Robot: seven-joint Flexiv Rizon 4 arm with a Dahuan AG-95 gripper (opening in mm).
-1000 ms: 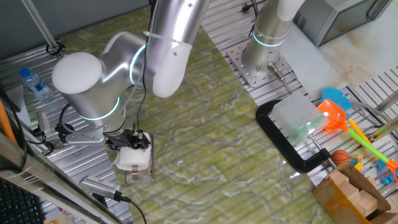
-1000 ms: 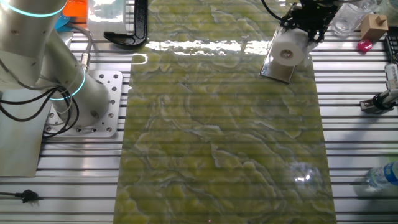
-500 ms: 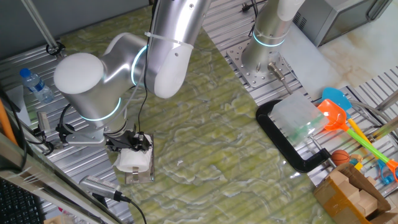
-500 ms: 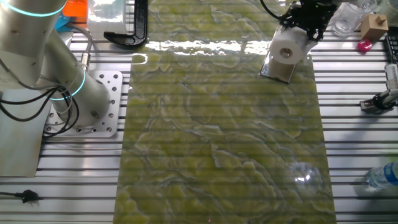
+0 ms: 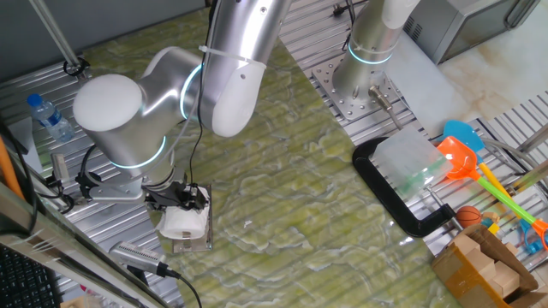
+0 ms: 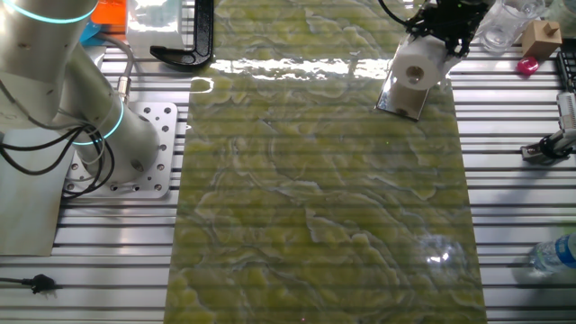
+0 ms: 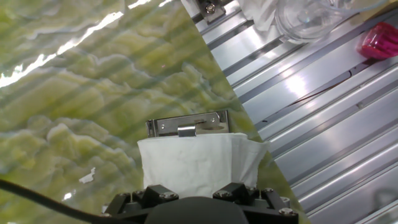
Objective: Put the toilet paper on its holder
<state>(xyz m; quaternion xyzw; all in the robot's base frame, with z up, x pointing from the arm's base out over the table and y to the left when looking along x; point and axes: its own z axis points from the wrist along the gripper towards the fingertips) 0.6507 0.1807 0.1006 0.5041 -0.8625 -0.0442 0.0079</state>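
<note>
The white toilet paper (image 5: 182, 224) is held in my gripper (image 5: 177, 201), which is shut on it from both sides. The roll hangs tilted just over the holder (image 5: 196, 242), a small shiny metal plate at the mat's edge. In the other fixed view the toilet paper (image 6: 415, 71) shows its hollow core, the gripper (image 6: 438, 27) is above it, and the holder (image 6: 401, 102) lies below it. In the hand view the toilet paper (image 7: 196, 162) fills the space in my gripper (image 7: 198, 186). The holder (image 7: 185, 124) with its short post shows just beyond the roll.
A large black C-shaped clamp (image 5: 401, 204) lies at the mat's far side. A water bottle (image 5: 48, 116) stands on the slatted table. Plastic toys (image 5: 469, 159) and a cardboard box are at the right. A second arm's base (image 6: 117, 153) stands nearby. A clear glass (image 7: 311, 15) is close.
The roll, still gripped, has shifted slightly over the plate, a little lower in one fixed view. Nothing else has moved.
</note>
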